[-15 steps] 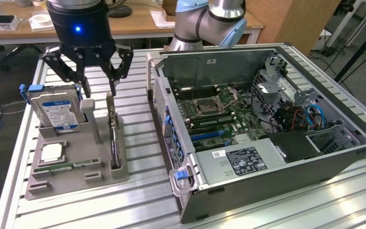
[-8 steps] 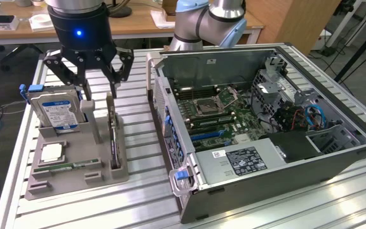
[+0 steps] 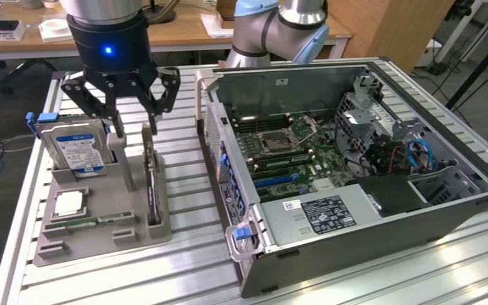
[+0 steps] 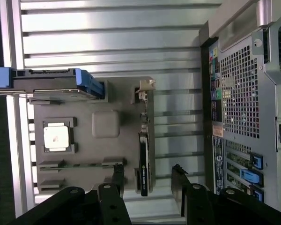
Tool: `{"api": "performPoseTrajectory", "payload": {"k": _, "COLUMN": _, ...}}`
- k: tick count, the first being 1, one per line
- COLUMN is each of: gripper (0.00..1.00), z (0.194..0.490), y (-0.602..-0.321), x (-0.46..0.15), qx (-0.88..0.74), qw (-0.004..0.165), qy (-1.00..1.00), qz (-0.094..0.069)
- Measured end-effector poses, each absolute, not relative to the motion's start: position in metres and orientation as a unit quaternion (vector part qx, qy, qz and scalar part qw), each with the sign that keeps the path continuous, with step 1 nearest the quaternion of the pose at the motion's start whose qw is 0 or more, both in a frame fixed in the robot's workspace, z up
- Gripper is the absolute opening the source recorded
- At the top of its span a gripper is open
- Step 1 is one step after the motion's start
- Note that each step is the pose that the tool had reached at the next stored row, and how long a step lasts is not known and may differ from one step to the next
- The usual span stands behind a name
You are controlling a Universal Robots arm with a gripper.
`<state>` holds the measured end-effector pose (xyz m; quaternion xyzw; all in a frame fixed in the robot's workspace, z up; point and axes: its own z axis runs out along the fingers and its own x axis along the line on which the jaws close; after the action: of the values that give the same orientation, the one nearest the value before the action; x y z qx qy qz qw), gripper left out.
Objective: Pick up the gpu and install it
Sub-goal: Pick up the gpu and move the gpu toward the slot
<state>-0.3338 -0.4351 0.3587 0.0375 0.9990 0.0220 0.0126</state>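
Pincer (image 3: 135,122) wide open, empty, hanging over the grey tray (image 3: 100,240). Gpu (image 3: 152,190) stands on edge in the tray slot nearest the computer case (image 3: 371,210). Risk: fingers miss the thin card's edge and tip it or jam it in the slot.

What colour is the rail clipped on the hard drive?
Blue. The rail on the hard drive shows best in the wrist view.
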Motion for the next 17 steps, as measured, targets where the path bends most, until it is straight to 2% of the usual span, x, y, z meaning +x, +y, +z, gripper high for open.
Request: {"api": "performPoseTrajectory", "payload": {"k": 17, "gripper": 0.53, "z": 0.345, "y": -0.441, "x": -0.328, "qx": 0.037, "qw": 0.013, "qy": 0.999, "qz": 0.022}}
